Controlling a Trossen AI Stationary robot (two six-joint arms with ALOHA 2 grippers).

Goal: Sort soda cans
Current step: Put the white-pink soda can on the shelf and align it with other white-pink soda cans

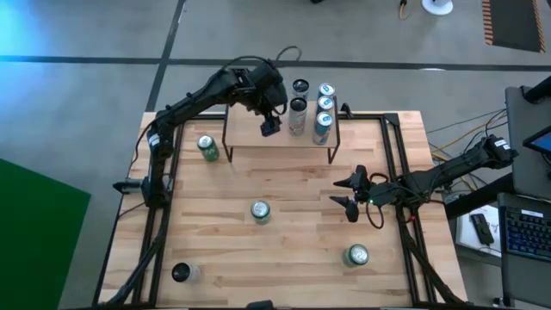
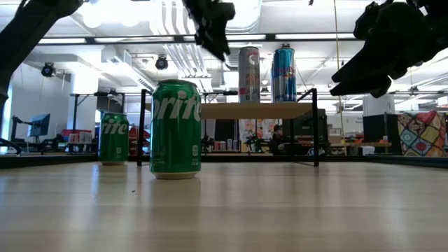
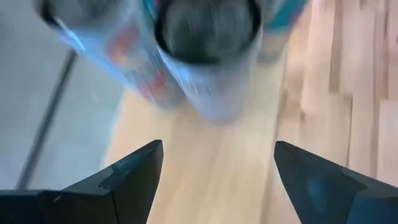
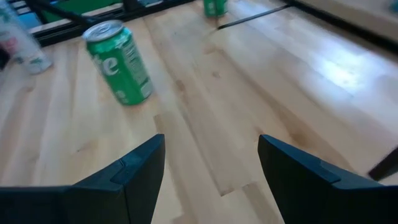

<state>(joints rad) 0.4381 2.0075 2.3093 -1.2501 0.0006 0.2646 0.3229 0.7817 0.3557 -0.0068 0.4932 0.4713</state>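
Several cans stand upright on a raised wooden shelf [image 1: 250, 138] at the table's far middle: pale blue and silver ones [image 1: 325, 104] and two silver-grey ones [image 1: 297, 116]. My left gripper [image 1: 271, 127] hovers open just left of the silver-grey cans, which show blurred in the left wrist view [image 3: 208, 56]. Three green cans stand on the table: far left [image 1: 207, 148], middle [image 1: 260, 212], near right [image 1: 357, 255]. A dark-topped can [image 1: 181, 273] stands near left. My right gripper [image 1: 349, 196] is open and empty above the table's right, facing the middle green can [image 4: 119, 62].
The shelf rests on thin black legs [image 1: 227, 146] that stand on the table. A black frame rail [image 1: 392, 155] runs along the table's right side. Bare wood lies between the green cans. In the low view, one green can stands before the shelf and another to the left of it.
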